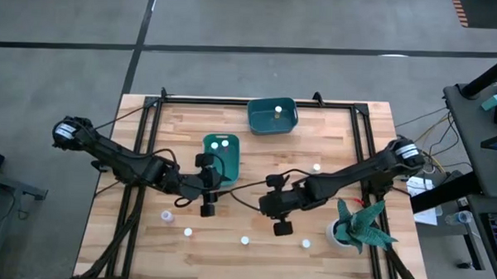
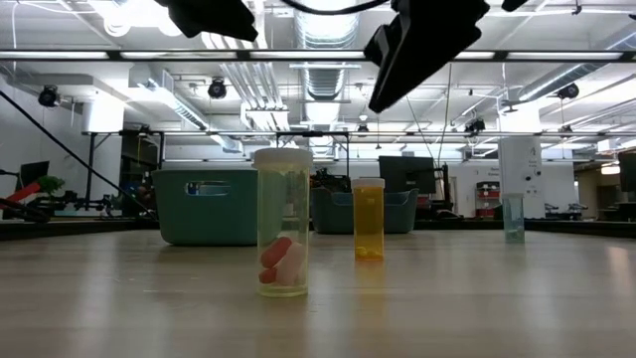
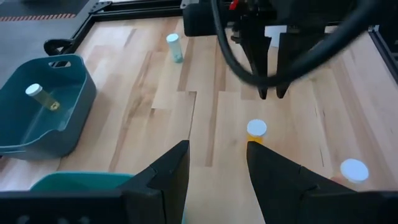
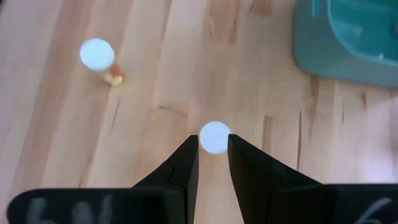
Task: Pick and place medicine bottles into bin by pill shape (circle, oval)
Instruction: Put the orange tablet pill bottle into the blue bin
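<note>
two bottles (image 4: 215, 137) apart, open wood (image 4: 155, 74) between.

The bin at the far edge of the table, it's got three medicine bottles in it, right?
Not three. The high view shows one white-capped bottle in the far bin; the left wrist view shows the same, a single bottle lying in it.
</note>
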`<state>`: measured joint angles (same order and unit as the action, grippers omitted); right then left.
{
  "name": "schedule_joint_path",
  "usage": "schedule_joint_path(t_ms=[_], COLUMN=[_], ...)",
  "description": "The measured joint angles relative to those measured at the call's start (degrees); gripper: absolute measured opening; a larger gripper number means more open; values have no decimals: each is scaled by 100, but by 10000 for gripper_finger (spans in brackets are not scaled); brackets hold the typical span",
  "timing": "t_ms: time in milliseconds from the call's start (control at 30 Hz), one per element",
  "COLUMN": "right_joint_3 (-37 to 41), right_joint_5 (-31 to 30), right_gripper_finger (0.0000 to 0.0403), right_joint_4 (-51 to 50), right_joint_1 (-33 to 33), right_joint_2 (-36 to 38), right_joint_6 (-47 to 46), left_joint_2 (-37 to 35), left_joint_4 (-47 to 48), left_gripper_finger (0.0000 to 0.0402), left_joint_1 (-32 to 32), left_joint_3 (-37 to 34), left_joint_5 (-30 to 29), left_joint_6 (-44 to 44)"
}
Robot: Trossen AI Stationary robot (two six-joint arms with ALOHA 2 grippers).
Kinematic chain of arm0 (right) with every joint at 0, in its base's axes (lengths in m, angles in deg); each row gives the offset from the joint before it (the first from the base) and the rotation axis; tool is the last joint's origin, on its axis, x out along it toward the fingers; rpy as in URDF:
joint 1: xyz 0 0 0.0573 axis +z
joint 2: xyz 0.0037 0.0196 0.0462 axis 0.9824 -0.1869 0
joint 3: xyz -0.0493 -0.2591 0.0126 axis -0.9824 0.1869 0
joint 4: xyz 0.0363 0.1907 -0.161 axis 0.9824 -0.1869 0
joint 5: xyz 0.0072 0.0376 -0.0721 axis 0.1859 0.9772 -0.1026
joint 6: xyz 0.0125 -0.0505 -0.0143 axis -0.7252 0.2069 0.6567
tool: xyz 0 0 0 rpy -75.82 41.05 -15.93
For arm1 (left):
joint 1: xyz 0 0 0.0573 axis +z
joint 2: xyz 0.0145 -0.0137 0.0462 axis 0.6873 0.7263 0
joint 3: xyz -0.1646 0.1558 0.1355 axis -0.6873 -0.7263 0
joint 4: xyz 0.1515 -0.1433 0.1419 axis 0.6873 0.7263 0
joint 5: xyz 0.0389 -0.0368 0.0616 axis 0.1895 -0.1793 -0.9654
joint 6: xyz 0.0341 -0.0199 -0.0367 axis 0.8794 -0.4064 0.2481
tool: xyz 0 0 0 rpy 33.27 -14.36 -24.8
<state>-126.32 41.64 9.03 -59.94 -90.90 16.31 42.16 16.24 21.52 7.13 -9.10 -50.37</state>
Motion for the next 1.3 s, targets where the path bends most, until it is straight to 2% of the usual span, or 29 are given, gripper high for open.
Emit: schedule_joint_path(t_ms=[167, 267, 600, 800, 1033, 1300], right_joint_3=[-196, -201, -163, -135, -142, -142], right_joint_5=[-1, 0, -353, -354, -352, -353], right_gripper_finger=[81, 99, 218, 264, 272, 232], right_joint_4=[-258, -270, -151, -68, 126, 247], right_joint_1=[-1, 7, 7, 7, 7, -4], right_joint_2=[-237, -289, -398, -750, -1065, -1094], right_joint_6=[-122, -200, -395, -393, -363, -321], left_joint_2=[0, 0, 0, 0, 0, 0], left_joint_4=[-6, -8, -5, -3, -1, -3], left_gripper_finger=[144, 144, 144, 144, 144, 144], left_joint_1=[-2, 0, 3, 1, 3, 3], left_joint_3=[-16, -47, -80, -82, -85, -85], left_joint_5=[-6, -44, -217, -238, -268, -343], left_joint_6=[224, 271, 385, 385, 383, 383])
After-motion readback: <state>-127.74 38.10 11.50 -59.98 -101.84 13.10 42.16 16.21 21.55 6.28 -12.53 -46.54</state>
